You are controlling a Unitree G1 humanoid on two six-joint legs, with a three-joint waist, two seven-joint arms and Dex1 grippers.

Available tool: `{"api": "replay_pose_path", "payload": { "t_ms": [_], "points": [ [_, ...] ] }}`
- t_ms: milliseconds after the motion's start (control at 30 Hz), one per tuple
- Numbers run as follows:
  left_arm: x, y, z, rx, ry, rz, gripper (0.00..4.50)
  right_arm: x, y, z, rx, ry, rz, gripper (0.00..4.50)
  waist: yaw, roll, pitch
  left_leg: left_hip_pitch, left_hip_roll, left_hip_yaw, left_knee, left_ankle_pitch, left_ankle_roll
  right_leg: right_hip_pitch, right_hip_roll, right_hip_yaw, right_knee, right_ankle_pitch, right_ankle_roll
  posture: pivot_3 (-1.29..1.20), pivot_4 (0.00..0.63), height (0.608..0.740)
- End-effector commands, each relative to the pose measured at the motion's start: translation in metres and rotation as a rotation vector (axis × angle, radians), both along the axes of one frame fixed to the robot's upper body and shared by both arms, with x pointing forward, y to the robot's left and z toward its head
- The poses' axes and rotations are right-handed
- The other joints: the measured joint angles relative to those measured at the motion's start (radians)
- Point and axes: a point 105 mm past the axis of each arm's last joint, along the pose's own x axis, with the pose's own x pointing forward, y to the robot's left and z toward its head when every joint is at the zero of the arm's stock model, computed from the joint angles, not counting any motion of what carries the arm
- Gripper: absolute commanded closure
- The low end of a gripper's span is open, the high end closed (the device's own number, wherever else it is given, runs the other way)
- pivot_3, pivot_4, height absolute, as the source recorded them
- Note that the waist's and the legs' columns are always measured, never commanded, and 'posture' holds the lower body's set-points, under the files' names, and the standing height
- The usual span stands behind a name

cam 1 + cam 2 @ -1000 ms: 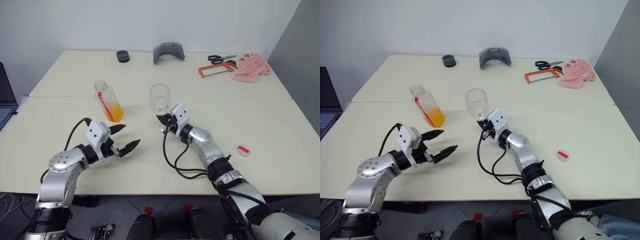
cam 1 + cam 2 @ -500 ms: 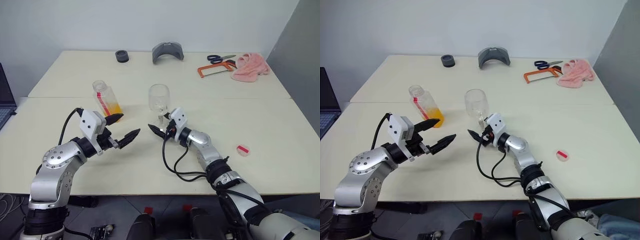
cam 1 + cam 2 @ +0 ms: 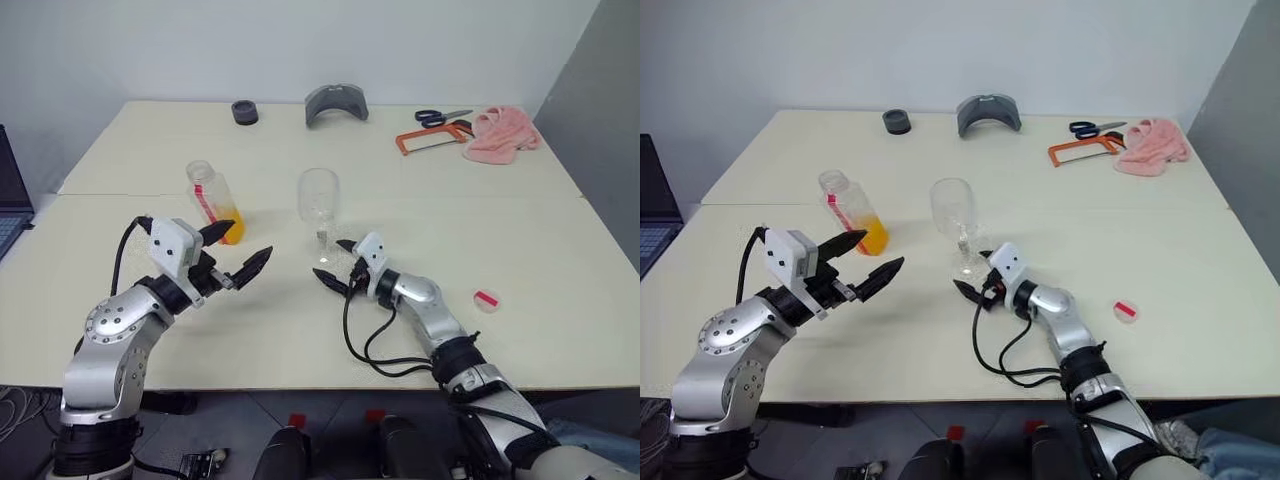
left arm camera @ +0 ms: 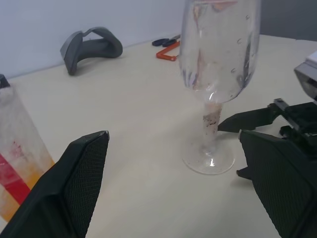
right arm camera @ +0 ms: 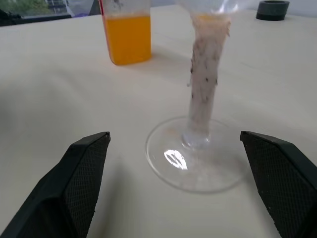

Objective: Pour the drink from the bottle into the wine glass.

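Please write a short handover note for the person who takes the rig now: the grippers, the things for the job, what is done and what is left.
Left gripper: open, holding nothing, just in front of the bottle.
Right gripper: open, holding nothing, at the foot of the wine glass.
Bottle: upright on the table, uncapped, the drink in its lower part.
Cap: on the table to the right.
Wine glass: upright beside the bottle, no drink in it.
Left: grasp the bottle, pour into the glass.

Left wrist view chops off the wine glass [image 4: 218, 74] at the rim, and the bottle [image 4: 20, 158] is just a sliver at the edge. Right wrist view loses the glass bowl and the bottle's top. A laptop [image 3: 12, 205] off the table's [image 3: 560, 300] left edge is mostly cut off too.
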Motion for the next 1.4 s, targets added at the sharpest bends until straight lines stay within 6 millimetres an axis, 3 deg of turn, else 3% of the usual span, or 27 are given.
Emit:
{"api": "replay_pose_path", "payload": {
  "t_ms": [33,167,300,567,933,1400],
  "points": [
    [-0.004,0.008,-0.006,0.042,-0.031,0.059,0.00,-0.013,-0.007,0.008,-0.034,-0.052,0.016,0.02,0.000,0.000,0.000,0.000,0.000,0.000,0.000,0.000,0.000,0.000,0.000,0.000,0.000,0.000,0.000,0.00,0.150,0.740],
    [-0.001,0.021,-0.020,0.041,-0.050,0.207,0.00,-0.037,-0.021,0.022,-0.037,-0.069,0.076,0.02,0.008,0.000,0.000,0.000,0.000,-0.001,0.000,0.000,0.000,0.001,0.000,-0.001,-0.002,0.000,0.000,0.00,0.150,0.740],
    [0.002,0.037,-0.043,-0.008,-0.013,0.363,0.00,-0.075,-0.033,0.049,-0.041,-0.077,0.204,0.02,0.021,0.000,0.000,0.000,0.000,-0.002,0.000,0.000,0.000,0.004,-0.001,-0.002,-0.007,0.000,0.001,0.00,0.150,0.740],
    [0.024,0.055,-0.032,-0.037,-0.032,0.410,0.00,-0.102,-0.031,0.086,-0.004,-0.046,0.303,0.02,0.026,-0.001,0.000,0.001,-0.002,-0.005,0.000,0.000,0.000,0.006,0.001,-0.005,-0.008,0.001,0.002,0.00,0.150,0.740],
    [0.052,0.065,-0.011,-0.026,-0.050,0.359,0.00,-0.106,-0.017,0.103,-0.018,-0.078,0.309,0.02,0.026,-0.001,0.000,0.000,-0.003,-0.006,0.000,0.000,0.000,0.006,0.000,-0.005,-0.008,0.001,0.002,0.00,0.150,0.740],
    [0.077,0.059,0.001,-0.008,-0.068,0.287,0.00,-0.103,-0.011,0.118,-0.029,-0.103,0.254,0.02,0.025,-0.001,0.000,0.000,-0.004,-0.006,0.000,0.000,0.000,0.006,0.000,-0.006,-0.008,0.001,0.002,0.00,0.150,0.740]
  ]
}}
